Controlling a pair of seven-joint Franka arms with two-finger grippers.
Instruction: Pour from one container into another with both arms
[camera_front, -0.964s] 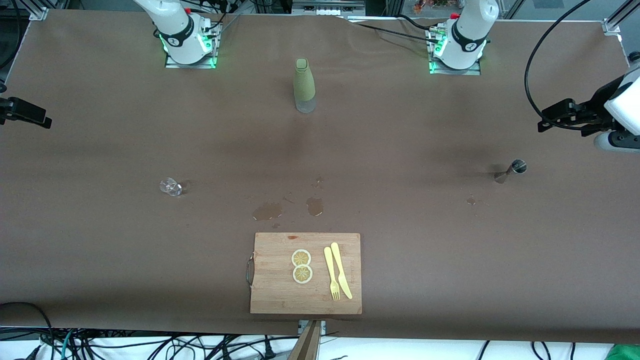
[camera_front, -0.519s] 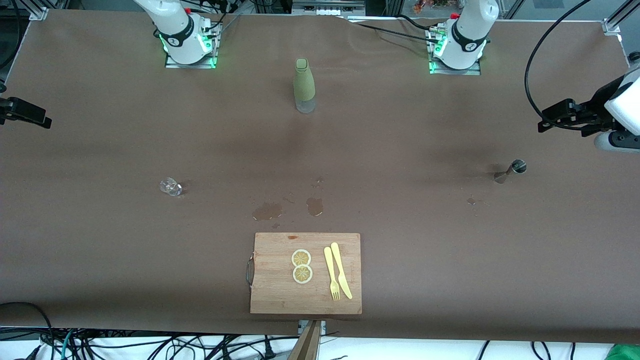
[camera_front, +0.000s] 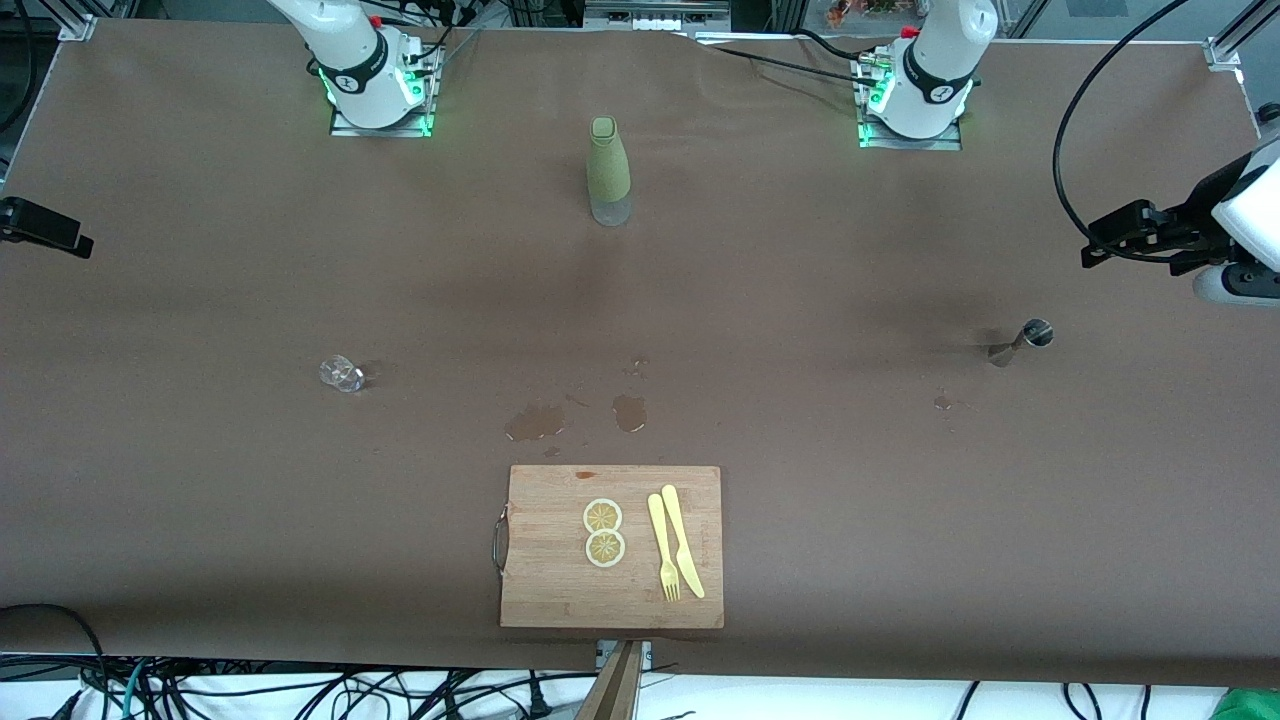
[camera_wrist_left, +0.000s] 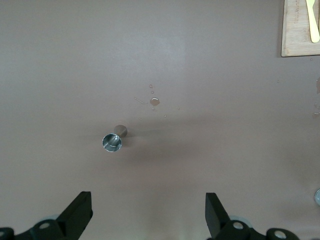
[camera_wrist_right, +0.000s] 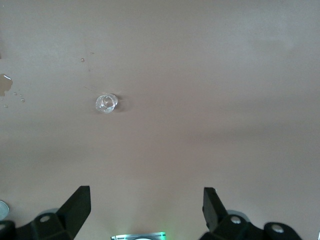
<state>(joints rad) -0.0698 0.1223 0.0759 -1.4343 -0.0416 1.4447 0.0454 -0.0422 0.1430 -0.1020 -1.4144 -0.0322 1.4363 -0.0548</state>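
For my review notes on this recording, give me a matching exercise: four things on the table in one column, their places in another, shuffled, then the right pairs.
Things:
1. green bottle
2. small clear glass
3. metal jigger
4. lemon slices

Places:
A. on the cutting board
B. toward the left arm's end
C. between the two arm bases
D. toward the right arm's end

Pairs: 1-C, 2-D, 3-B, 4-A

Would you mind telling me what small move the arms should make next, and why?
Probably lower the left hand onto the metal cup standing under it. Both hands are open and hold nothing; the right hand hangs high over the small glass. Neither cup has been picked up yet, so pouring cannot begin before a grasp.
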